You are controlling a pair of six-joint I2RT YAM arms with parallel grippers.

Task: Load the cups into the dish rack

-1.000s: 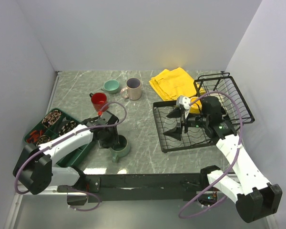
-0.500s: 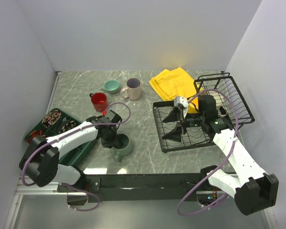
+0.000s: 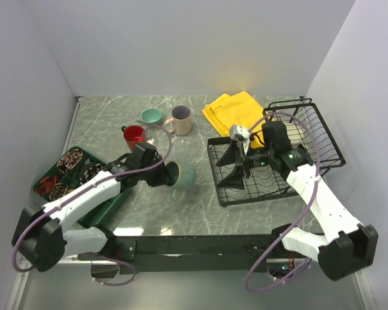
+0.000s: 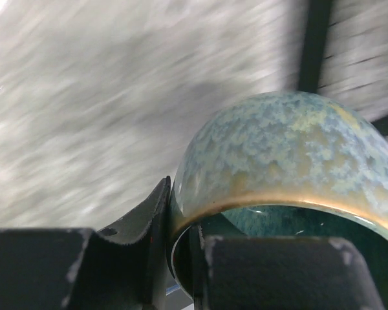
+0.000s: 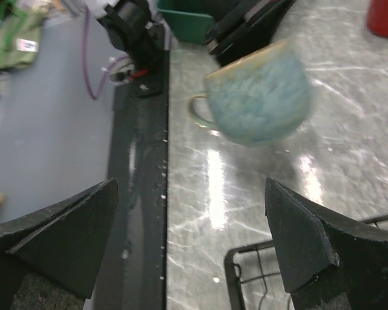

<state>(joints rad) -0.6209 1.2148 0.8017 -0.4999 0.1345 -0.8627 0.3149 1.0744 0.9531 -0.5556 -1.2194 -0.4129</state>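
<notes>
- The left gripper [image 3: 160, 174] pinches the rim wall of the grey-teal mug [image 3: 183, 174], held tilted over the table, left of the dish rack [image 3: 258, 199].
- The right gripper [image 3: 236, 166] stands wide, empty, above the rack.
- Glazed ceramic: likely rigid, heavy, slippery, breakable; the rim grip suits.

The desk [image 3: 200, 206] looked like polished grey-green stone, veined like marble and glossy enough to mirror the light. The mug [image 3: 183, 174] in the left claw [image 3: 165, 174] was glazed ceramic, mottled grey-teal and shiny. The rack [image 3: 265, 187] was thin black wire. The yellow cloth [image 3: 236, 111] looked soft and matt. The claw's fingers [image 4: 123, 258] looked like matt black plastic.
</notes>
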